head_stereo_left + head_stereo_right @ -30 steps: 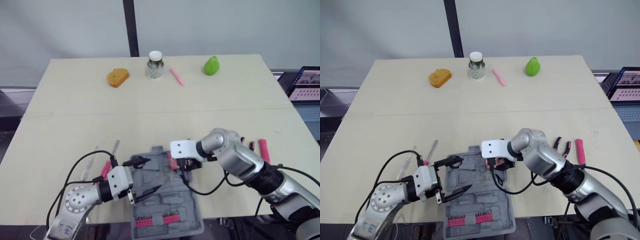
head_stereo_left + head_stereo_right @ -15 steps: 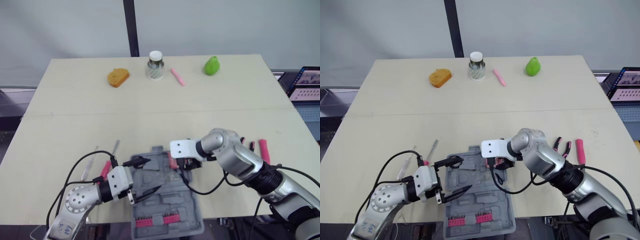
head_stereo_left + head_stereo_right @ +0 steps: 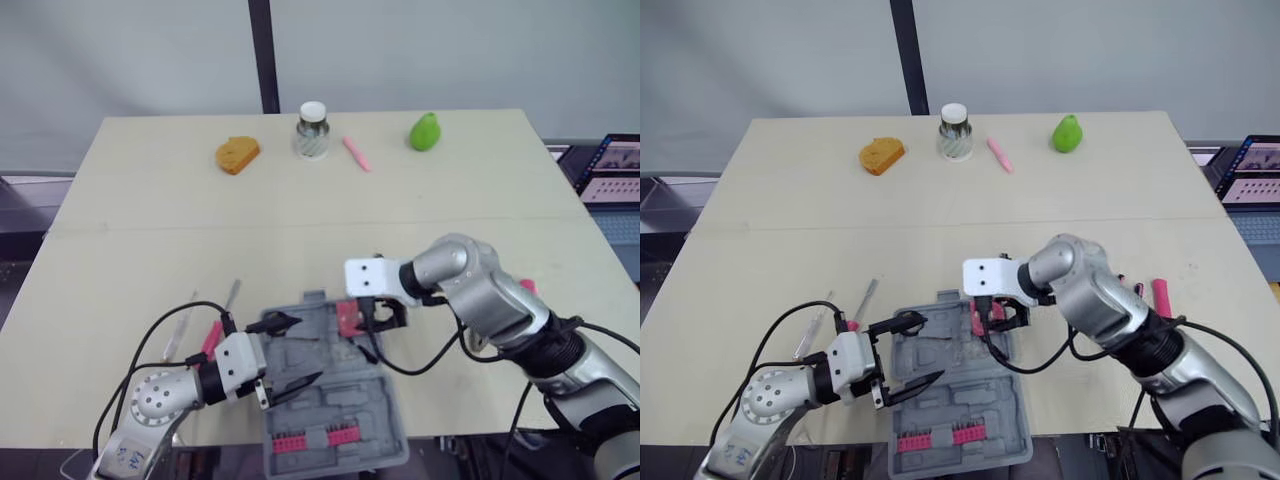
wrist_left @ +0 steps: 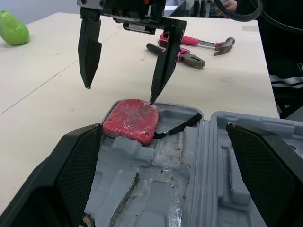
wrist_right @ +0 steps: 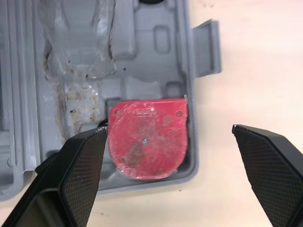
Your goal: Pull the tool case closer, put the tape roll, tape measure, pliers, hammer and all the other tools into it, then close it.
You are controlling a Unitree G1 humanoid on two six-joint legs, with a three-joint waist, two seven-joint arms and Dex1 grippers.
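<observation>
The grey tool case lies open at the table's near edge. A red tape measure rests in its far right corner pocket. My right gripper hangs open just above it, one finger on each side, touching nothing. My left gripper is open over the case's left part and holds nothing. Pliers and a pink-handled hammer lie on the table to the right of the case, partly hidden behind my right arm in the head views. A pink-handled screwdriver lies left of the case.
Along the far edge sit a piece of bread, a jar, a pink pen and a green pear. A row of pink bits fills the case's near end. A laptop stands off the table's right side.
My right gripper has risen from the case's corner and the arm has lifted, leaving the tape measure lying in its pocket. The left arm has not moved.
</observation>
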